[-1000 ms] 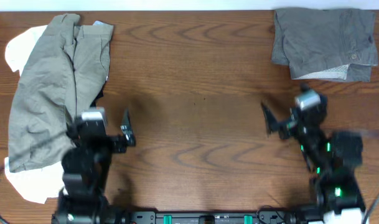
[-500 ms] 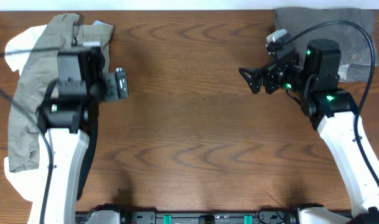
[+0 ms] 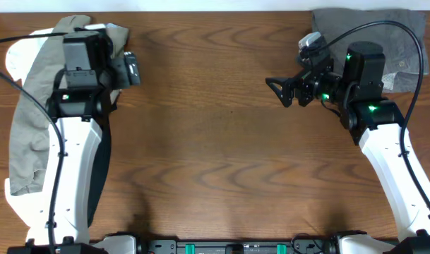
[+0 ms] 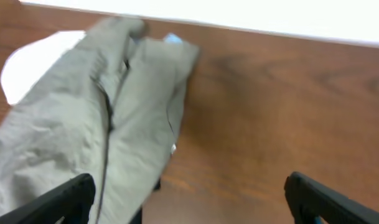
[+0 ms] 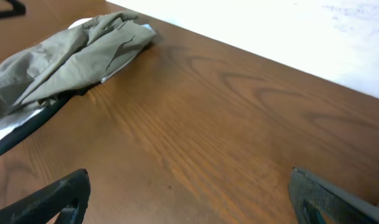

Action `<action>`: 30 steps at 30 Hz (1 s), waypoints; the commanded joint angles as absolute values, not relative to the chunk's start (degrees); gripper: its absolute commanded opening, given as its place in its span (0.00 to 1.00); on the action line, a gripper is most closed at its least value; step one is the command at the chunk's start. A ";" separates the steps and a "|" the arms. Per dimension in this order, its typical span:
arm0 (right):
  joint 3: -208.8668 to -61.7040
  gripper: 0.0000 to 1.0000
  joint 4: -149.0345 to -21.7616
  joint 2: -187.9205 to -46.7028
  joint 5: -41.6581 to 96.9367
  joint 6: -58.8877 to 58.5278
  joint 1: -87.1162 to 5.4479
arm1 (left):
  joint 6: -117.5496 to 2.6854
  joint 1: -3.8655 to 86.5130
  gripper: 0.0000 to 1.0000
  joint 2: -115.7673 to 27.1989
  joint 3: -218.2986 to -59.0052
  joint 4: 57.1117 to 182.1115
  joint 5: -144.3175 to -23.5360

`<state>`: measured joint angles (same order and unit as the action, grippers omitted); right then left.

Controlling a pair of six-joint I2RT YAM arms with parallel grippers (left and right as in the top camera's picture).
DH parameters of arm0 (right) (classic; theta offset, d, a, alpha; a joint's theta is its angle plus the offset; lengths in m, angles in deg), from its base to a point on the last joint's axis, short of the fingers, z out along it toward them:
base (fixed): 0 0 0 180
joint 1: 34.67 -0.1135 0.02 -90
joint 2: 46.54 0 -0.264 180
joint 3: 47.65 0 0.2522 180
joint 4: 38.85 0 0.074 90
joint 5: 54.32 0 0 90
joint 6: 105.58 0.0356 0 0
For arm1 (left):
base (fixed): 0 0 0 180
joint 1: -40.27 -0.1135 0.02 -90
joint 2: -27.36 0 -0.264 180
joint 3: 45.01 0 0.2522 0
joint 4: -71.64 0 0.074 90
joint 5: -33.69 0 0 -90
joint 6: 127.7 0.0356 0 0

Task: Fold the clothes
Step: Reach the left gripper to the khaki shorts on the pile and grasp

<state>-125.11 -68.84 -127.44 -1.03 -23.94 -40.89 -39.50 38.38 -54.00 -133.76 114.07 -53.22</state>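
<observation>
The left gripper (image 3: 131, 69) has climbed to the khaki shorts (image 3: 31, 134), upper left. It and the right gripper (image 3: 279, 90) gape wide and empty, so a first grasp looks near.

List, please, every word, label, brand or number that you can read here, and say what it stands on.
No text is legible.
Wrinkled khaki cotton shorts: pale-blue patch at the waistband, nothing readable on it.
White wall: faint marks, too blurred to read.

Wrinkled khaki shorts (image 3: 27, 134) (blue lining showing) lie far left.
</observation>
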 commanded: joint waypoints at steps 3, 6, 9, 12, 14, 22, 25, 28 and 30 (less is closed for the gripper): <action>-126.42 0.99 -71.40 -127.62 -2.86 -23.13 -40.36 | -40.57 34.43 1.00 -53.39 -134.98 107.30 -48.41; -126.42 0.99 -71.46 -127.88 -2.88 -23.13 -40.36 | -40.59 29.03 0.98 -57.93 -135.44 104.65 -48.32; -126.42 0.99 -71.51 -127.92 -2.86 -23.13 -40.36 | -40.57 24.83 0.98 -63.75 -137.82 104.61 -48.34; -126.42 0.99 -71.73 -127.92 -2.88 -23.11 -40.36 | -39.21 22.47 0.98 -69.47 -140.31 104.21 -49.09; -126.42 0.99 -71.90 -127.92 -2.91 -23.11 -40.36 | -38.41 21.77 0.98 -73.10 -141.58 103.69 -49.39; -126.42 0.99 -73.15 -127.92 -2.91 -23.11 -40.36 | -36.42 21.44 0.98 -84.12 -142.65 101.61 -48.96; -126.42 0.98 -74.52 -127.92 -2.88 -23.11 -40.36 | -35.35 21.31 0.98 -87.55 -142.65 100.39 -47.10; -126.42 0.91 -75.18 -127.92 -2.88 -23.13 -40.36 | -33.23 21.34 0.99 -90.44 -142.65 99.38 -46.31; -126.42 0.86 -75.11 -127.92 -2.86 -23.11 -40.36 | -33.16 21.34 0.87 -91.44 -142.65 99.16 -46.33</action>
<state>-125.11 -75.03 -127.51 -2.01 -23.35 -40.89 -35.50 21.62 -90.04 -141.10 99.32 -47.97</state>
